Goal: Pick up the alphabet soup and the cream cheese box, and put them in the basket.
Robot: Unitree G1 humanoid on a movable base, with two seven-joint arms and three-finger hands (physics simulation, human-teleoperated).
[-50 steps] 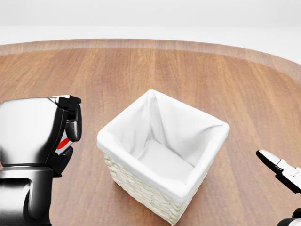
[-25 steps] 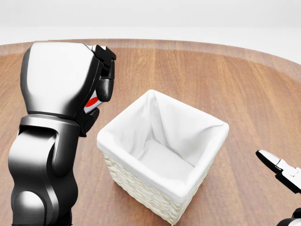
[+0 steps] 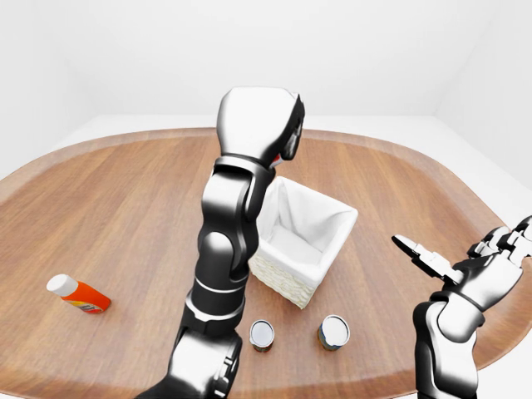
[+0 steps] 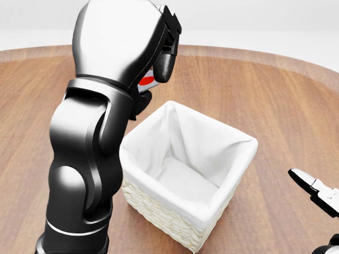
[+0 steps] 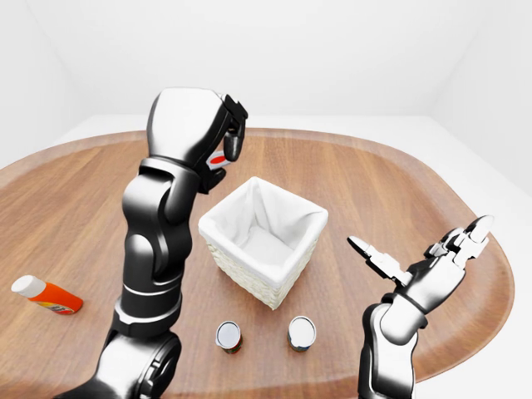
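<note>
Wood counter (image 5: pixel 349 183), oval, fills all views. Nearest in the right-eye view: 2 upright cans, left can (image 5: pixel 228 336) and right can (image 5: pixel 302 332), side by side, apart from each other, just below the basket (image 5: pixel 264 241). Orange bottle (image 5: pixel 46 297) lies on its side far left. Right hand (image 5: pixel 424 264) at lower right, fingers spread, holding nothing. Basket is wicker with white liner; nothing visible inside. Left hand (image 4: pixel 132 42) raised above the basket's upper-left corner, fingers curled round a red-and-white object (image 4: pixel 146 81), mostly hidden, likely the cream cheese box; can't confirm. Alphabet soup not identifiable.
</note>
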